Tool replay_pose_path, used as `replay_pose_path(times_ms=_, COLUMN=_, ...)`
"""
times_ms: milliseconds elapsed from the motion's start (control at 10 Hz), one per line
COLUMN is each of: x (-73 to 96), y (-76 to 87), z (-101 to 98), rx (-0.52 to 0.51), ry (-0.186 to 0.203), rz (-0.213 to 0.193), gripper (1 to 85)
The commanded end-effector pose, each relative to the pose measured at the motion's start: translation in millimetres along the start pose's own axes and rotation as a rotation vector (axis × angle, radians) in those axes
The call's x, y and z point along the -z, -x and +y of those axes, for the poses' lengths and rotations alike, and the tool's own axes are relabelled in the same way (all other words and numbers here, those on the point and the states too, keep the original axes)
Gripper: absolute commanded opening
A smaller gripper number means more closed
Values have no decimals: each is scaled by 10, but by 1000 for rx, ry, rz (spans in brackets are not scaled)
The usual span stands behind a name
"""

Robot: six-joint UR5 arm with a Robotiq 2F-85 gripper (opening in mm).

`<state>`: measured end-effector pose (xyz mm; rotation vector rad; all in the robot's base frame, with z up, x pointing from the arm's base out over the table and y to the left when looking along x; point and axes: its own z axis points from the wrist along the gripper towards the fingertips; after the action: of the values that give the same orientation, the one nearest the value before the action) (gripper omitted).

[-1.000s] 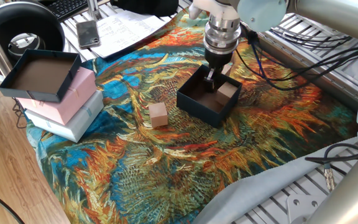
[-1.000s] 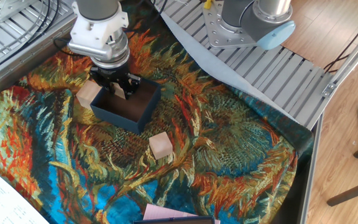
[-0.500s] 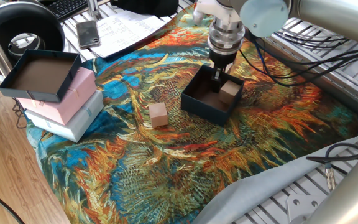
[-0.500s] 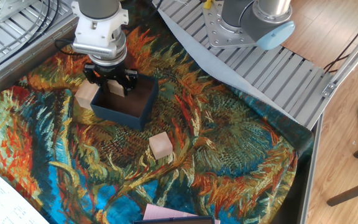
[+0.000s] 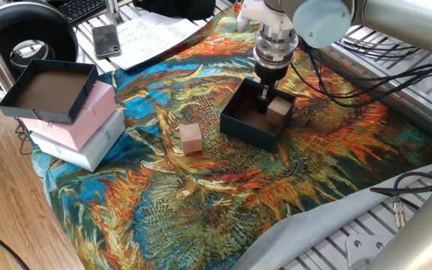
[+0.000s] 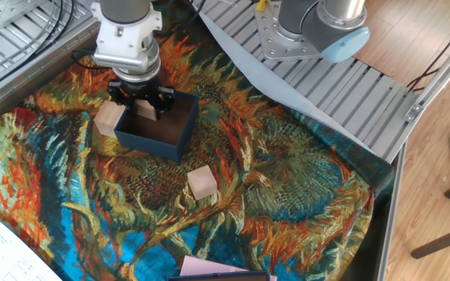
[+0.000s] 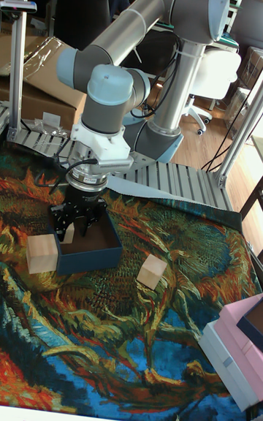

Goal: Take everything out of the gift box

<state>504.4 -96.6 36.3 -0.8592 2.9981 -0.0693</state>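
Note:
The dark navy gift box (image 5: 244, 133) (image 6: 157, 146) (image 7: 91, 257) stands on the painted cloth. One pale wooden cube (image 5: 278, 110) (image 6: 147, 111) (image 7: 68, 234) lies inside it against a wall. My gripper (image 5: 265, 96) (image 6: 141, 101) (image 7: 77, 222) reaches down into the box, open, its fingers beside that cube. A second cube (image 6: 109, 119) (image 7: 42, 253) sits on the cloth right against the box's outer wall. A third cube (image 5: 191, 139) (image 6: 202, 183) (image 7: 153, 271) rests on the cloth a short way from the box.
The dark lid (image 5: 47, 90) with brown inside lies on a pink box (image 5: 90, 118) stacked on a white box (image 5: 88, 150) at the cloth's edge. A phone (image 5: 106, 40) and papers (image 5: 152, 34) lie behind. Cables (image 5: 366, 67) run near the arm.
The gripper has shifted a little across the box toward its far wall, and the box has slid slightly with it. The two cubes outside have not moved.

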Motion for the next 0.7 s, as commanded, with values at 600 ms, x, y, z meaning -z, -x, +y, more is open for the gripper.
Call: replay_pose_path(times_ms=600, x=-8, y=-75, z=-111, rx=76, ry=-20, rz=19, gripper=560)
